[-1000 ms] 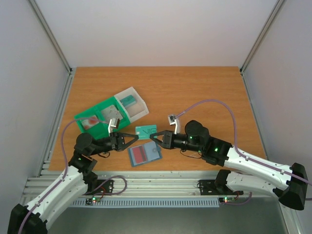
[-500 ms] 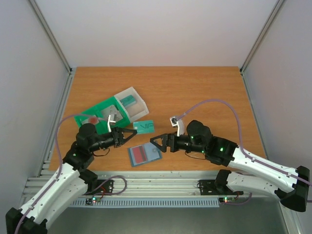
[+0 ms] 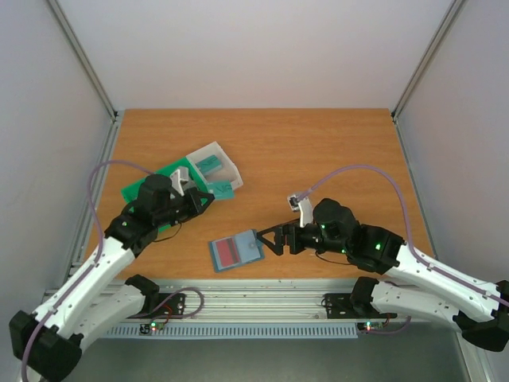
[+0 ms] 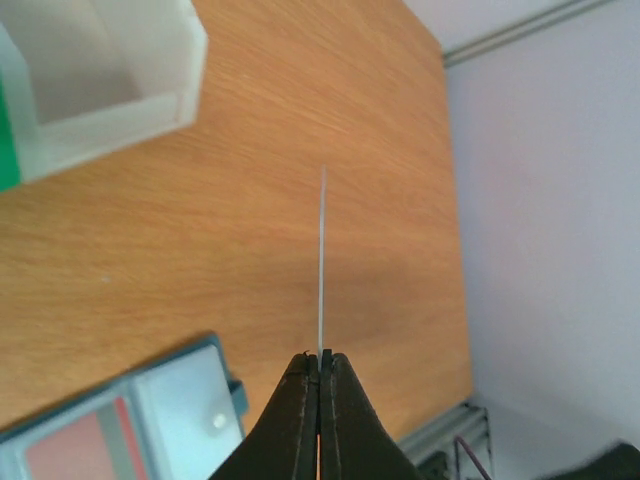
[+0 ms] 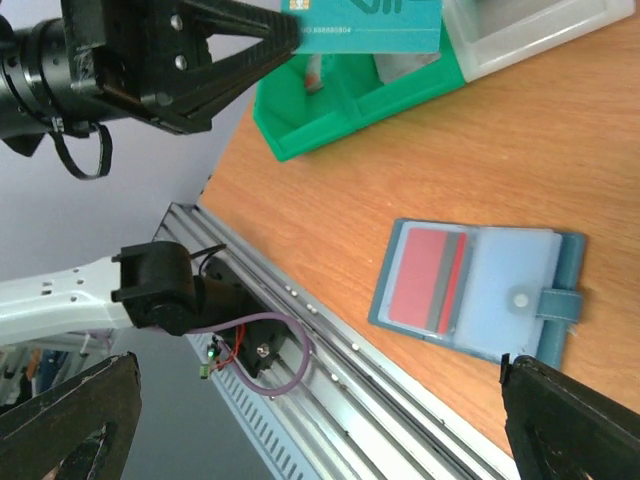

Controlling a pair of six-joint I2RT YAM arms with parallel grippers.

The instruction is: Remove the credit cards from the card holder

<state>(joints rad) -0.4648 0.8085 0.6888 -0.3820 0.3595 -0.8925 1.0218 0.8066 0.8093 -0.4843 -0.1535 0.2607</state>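
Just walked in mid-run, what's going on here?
The left pincer is shut on a teal card, holding it on edge close to the green-and-clear tray. The right pincer is open beside the card holder, touching nothing. The holder lies open on the table with a red-faced card in one pocket, so the emptying isn't finished.
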